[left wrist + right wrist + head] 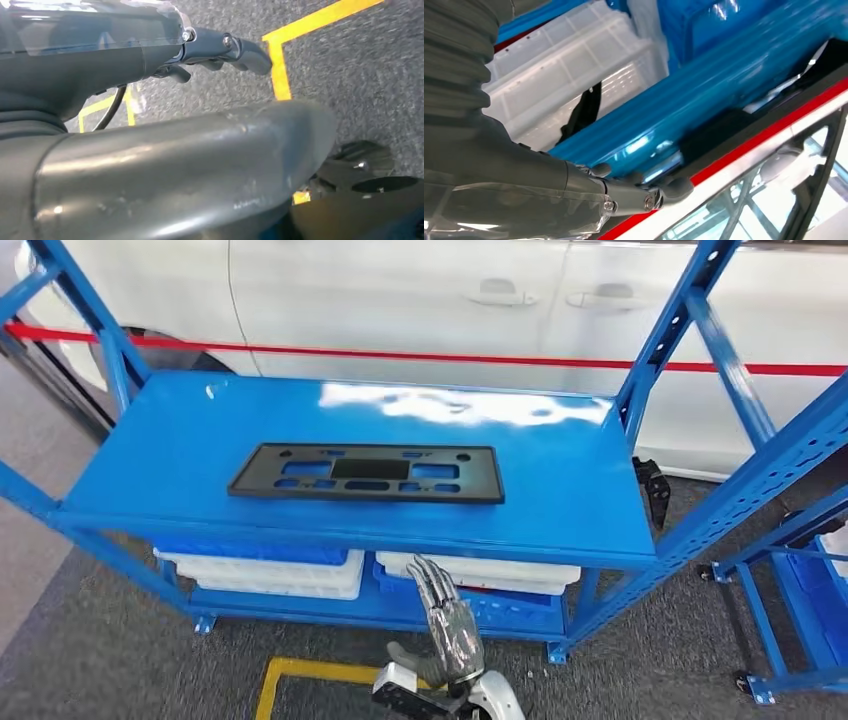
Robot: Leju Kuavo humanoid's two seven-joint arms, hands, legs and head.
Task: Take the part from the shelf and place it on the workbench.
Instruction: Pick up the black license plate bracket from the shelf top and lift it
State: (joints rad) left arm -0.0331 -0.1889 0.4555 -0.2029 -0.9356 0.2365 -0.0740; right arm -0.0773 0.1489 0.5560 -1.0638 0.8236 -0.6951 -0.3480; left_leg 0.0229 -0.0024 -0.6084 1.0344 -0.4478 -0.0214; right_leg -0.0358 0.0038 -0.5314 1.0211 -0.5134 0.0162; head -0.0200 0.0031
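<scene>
Head view gives you the relation that matters: the part [366, 473] — a flat black rectangular panel with cut-outs — lies on the top deck of the blue shelf [170, 455], roughly centred, its long axis running left to right across your view, parallel to the shelf's front edge.

Your right hand [447, 620] is raised in front of that edge, at about the level of the top deck, fingers extended upward and spread, holding nothing. From it the part lies forward, and a little to the left; the hand sits in front of the part's right half, so that end is the nearer one to reach.

Right wrist view agrees: the fingers [634, 196] stretch out along the blue front beam with nothing between them, white crates [574, 70] on the lower tier behind.

Left wrist view shows the left hand [220, 50] hanging over grey carpet with yellow floor tape [280, 70], well away from the shelf; its fingers look loosely extended and empty — though much of it is hidden by the arm's cover.

So the right hand looks the nearer one to the part. Judging from this, you will need to lift it clear of the front beam before it can come over the deck. The panel lies flat against the surface, so I expect getting fingers under an edge to be the awkward bit.
</scene>
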